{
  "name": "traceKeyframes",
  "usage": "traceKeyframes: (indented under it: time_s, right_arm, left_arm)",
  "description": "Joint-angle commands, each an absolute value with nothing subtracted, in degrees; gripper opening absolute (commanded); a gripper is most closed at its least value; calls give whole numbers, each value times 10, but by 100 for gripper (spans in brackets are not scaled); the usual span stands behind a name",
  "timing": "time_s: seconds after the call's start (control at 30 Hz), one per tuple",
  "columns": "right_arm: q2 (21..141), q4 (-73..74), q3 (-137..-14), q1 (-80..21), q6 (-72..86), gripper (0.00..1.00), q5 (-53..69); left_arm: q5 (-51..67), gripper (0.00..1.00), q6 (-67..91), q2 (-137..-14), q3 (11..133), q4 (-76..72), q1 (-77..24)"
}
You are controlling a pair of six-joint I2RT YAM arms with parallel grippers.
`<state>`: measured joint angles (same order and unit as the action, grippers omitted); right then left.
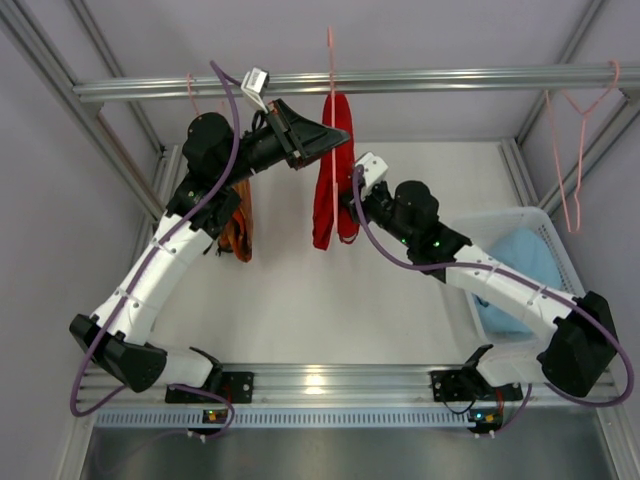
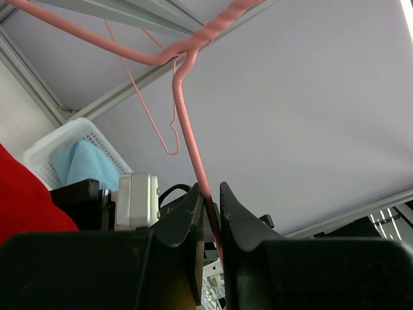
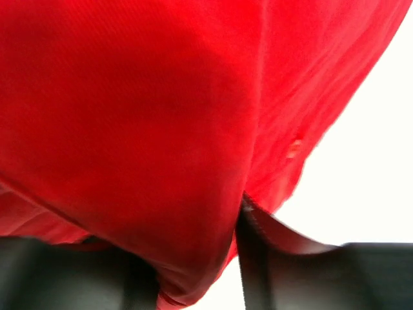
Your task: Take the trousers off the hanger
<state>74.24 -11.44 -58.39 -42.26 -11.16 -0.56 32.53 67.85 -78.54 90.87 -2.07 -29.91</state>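
Note:
The red trousers (image 1: 325, 190) hang over a pink wire hanger (image 1: 331, 60) on the top rail. My left gripper (image 1: 335, 138) is shut on the hanger's wire (image 2: 193, 152), which runs between the jaws in the left wrist view. My right gripper (image 1: 345, 205) is closing on the red trousers (image 3: 161, 129), which fill the right wrist view. The orange-yellow patterned trousers (image 1: 238, 225) hang behind my left arm. The light blue trousers (image 1: 520, 275) lie in the white basket (image 1: 505, 218); they also show in the left wrist view (image 2: 80, 165).
An empty pink hanger (image 1: 580, 140) hangs on the rail (image 1: 450, 78) at the right. Another pink hanger hook (image 1: 191, 90) sits on the rail at the left. Metal frame posts stand at both sides.

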Motion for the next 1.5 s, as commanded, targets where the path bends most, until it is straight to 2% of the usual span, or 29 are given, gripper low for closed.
traceKeyframes:
  time_s: [0.0, 0.03, 0.07, 0.17, 0.2, 0.87, 1.47]
  right_arm:
    - [758, -169, -626, -410, -117, 33, -37]
    - [758, -167, -628, -410, -116, 28, -37]
    - [758, -164, -635, -410, -116, 15, -43]
    - [748, -146, -647, -405, -110, 1, -50]
    - [744, -140, -650, -403, -109, 0, -51]
    - [607, -16, -771, -386, -83, 0, -33]
    - [582, 46, -939, -386, -92, 0, -24]
  left_arm:
    - [309, 0, 678, -750, 957, -200, -299]
    - [308, 0, 677, -750, 956, -197, -299]
    - [308, 0, 677, -749, 955, -197, -299]
    - [308, 0, 679, -742, 945, -198, -298]
    - [308, 0, 680, -739, 941, -198, -299]
    - [302, 0, 639, -692, 814, -166, -299]
    - [292, 0, 605, -677, 736, -116, -305]
